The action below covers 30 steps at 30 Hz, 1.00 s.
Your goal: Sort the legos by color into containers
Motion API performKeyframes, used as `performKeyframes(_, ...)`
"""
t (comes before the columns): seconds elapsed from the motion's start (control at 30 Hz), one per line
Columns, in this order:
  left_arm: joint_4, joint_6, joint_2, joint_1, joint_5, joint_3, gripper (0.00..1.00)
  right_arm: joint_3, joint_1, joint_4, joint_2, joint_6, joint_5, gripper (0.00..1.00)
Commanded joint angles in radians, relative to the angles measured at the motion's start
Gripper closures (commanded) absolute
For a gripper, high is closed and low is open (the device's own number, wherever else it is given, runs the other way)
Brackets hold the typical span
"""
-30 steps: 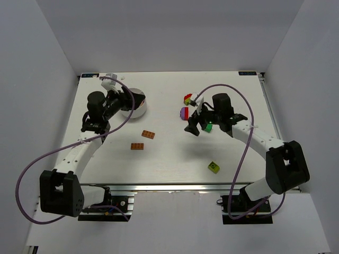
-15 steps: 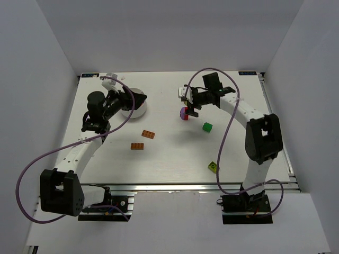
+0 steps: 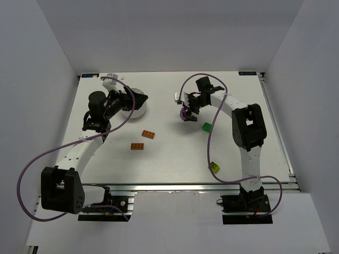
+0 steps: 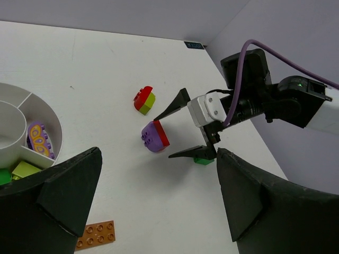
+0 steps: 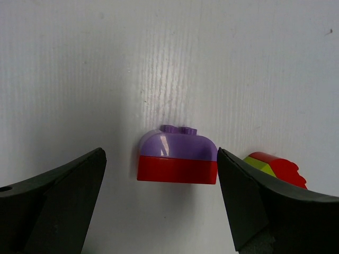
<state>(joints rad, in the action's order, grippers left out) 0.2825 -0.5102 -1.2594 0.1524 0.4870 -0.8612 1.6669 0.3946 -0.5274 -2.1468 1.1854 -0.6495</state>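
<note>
The purple-and-red piece [image 5: 177, 169] lies on the table between the open fingers of my right gripper [image 5: 160, 154], with a gap on each side; the top view shows the gripper [image 3: 187, 114] over the piece [image 3: 183, 111]. The red-yellow-green piece [image 5: 275, 166] lies just beside it. The green cube [image 3: 207, 126] and the lime-green block [image 3: 214, 167] sit nearer the right arm. Two orange plates [image 3: 148, 134] [image 3: 137, 146] lie mid-table. My left gripper [image 3: 139, 99] is open and empty above the white divided dish [image 3: 133, 111], which holds a purple piece [image 4: 38, 138] and a lime piece [image 4: 21, 169].
The right arm reaches across the far right of the table, its purple cable looping over it. White walls close in the table on the left, back and right. In the left wrist view one orange plate [image 4: 95, 234] lies below the dish's rim [image 4: 57, 138].
My right arm has swung from beside the green cube towards the far side, and its open gripper now straddles the purple-and-red piece. The left arm has barely moved.
</note>
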Motion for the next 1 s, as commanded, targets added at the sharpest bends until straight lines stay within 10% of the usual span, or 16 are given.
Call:
performKeyframes(0.0,0.000,-0.002,0.005,-0.002,0.002,-0.016,0.02,0.079,-0.011,-0.014,-0.010,-0.007,0.024,0.11)
performKeyframes(0.97,-0.005,-0.042,-0.052,-0.017,0.012,-0.027,0.02,0.165,-0.030,-0.085,-0.139,0.013,0.037,0.16)
